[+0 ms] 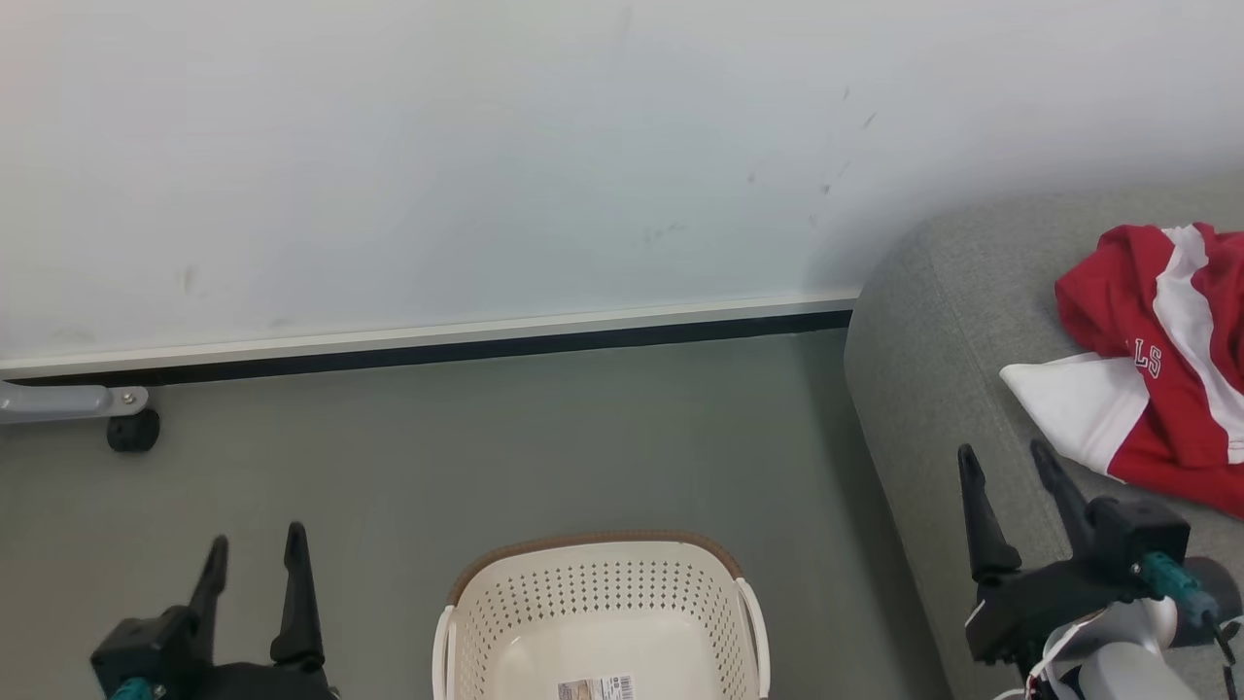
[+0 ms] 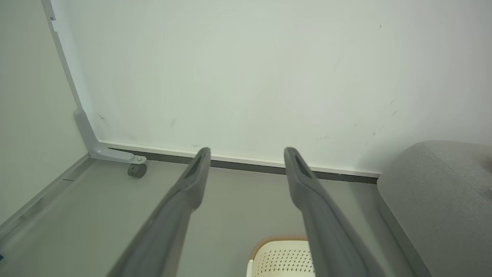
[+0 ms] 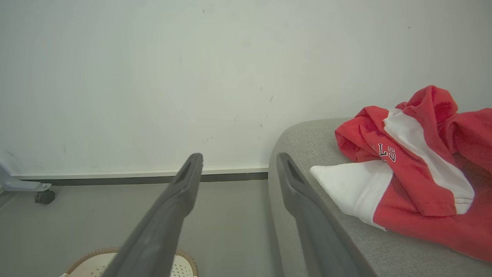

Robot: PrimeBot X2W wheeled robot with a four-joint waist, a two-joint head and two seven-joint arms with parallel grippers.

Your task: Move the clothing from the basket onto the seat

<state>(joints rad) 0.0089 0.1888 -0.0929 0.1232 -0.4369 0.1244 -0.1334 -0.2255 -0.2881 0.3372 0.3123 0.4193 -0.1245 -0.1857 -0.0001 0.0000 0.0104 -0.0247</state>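
Both arms reach low and forward, the left gripper (image 1: pixel 257 535) over the floor (image 1: pixel 486 457) beside the basket (image 1: pixel 593 540), the right gripper (image 1: pixel 1003 447) at the rounded edge of the seat (image 1: pixel 933 321). Each has its fingers spread wide, pointing toward the wall (image 1: pixel 486 146), holding nothing. The clothing (image 1: pixel 1157 360) lies crumpled on the seat, its white panel pointing toward the basket's side, "LS" legible; the label (image 1: pixel 595 687) on the basket's bottom is too small to read.

The basket (image 1: pixel 603 593) sits on the floor (image 1: pixel 389 467) straight before me, between my left claw (image 1: pixel 257 535) and my right claw (image 1: pixel 1003 447). The seat (image 1: pixel 923 331) stands to my right, its far end by the wall (image 1: pixel 486 146). The clothing (image 1: pixel 1157 369) lies on it (well apart from the basket), just beyond my right claw. A caster (image 1: pixel 133 431) sits far left at the wall's foot.
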